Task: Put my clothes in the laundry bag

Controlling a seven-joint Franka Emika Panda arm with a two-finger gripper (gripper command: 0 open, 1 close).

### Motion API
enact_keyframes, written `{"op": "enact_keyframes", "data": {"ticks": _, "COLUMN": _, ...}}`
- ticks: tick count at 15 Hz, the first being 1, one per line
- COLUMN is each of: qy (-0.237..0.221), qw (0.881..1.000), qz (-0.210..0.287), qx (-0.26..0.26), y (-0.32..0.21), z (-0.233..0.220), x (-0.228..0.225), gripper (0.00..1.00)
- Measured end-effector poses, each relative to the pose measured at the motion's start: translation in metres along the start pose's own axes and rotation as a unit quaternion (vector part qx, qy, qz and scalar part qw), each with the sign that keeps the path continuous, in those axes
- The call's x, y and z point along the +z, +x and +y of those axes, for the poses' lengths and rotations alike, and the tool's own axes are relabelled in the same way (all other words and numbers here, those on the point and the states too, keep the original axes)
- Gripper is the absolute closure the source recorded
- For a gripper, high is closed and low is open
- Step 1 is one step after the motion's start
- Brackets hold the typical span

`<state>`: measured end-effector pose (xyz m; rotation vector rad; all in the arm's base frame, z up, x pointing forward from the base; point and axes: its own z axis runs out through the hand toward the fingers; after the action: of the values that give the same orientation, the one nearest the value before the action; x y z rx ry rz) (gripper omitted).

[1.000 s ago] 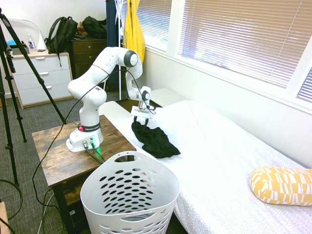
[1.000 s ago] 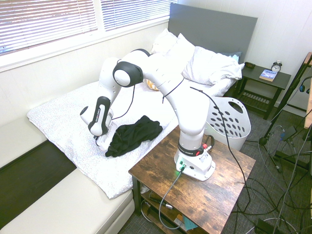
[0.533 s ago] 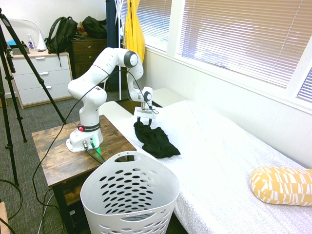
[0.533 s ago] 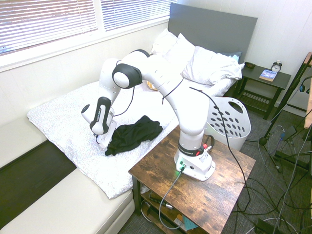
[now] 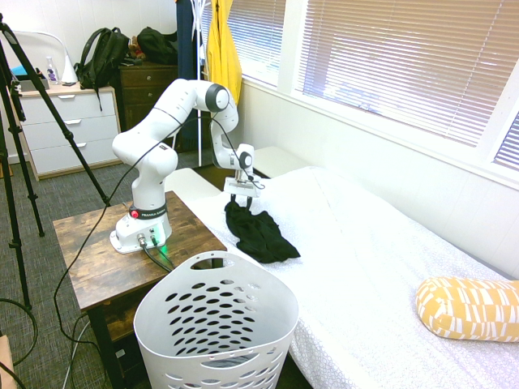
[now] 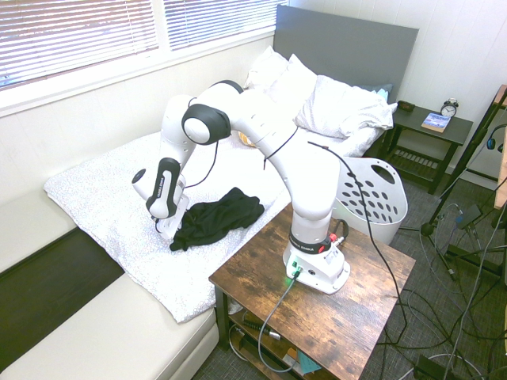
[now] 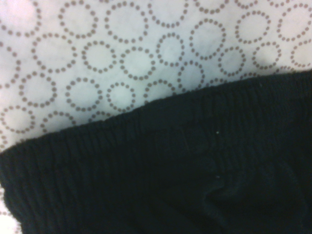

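Tool (image 5: pixel 238 197) is now sitting down on the end of the black clothes (image 5: pixel 258 232) on the bed (image 5: pixel 365 267), jaws starting to narrow; grip unconfirmed. Laundry bag (image 5: pixel 216 322) is waiting, nothing visible inside.

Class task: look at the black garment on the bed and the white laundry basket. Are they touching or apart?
Apart. The first exterior view shows white bedspread between the black garment and the basket.

One black garment (image 5: pixel 259 232), one laundry basket (image 5: pixel 216 324), one yellow pillow (image 5: pixel 468 308), three white pillows (image 6: pixel 341 107).
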<state>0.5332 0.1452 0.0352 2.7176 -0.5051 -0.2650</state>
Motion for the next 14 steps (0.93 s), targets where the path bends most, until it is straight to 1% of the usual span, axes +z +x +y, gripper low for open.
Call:
{"op": "enact_keyframes", "data": {"ticks": 12, "qy": 0.0, "qw": 1.0, "qz": 0.003, "qx": 0.022, "y": 0.01, "z": 0.014, "x": -0.006, "gripper": 1.0}}
{"op": "enact_keyframes", "data": {"ticks": 14, "qy": 0.007, "qw": 0.999, "qz": -0.011, "qx": 0.034, "y": 0.009, "z": 0.019, "x": -0.014, "gripper": 1.0}}
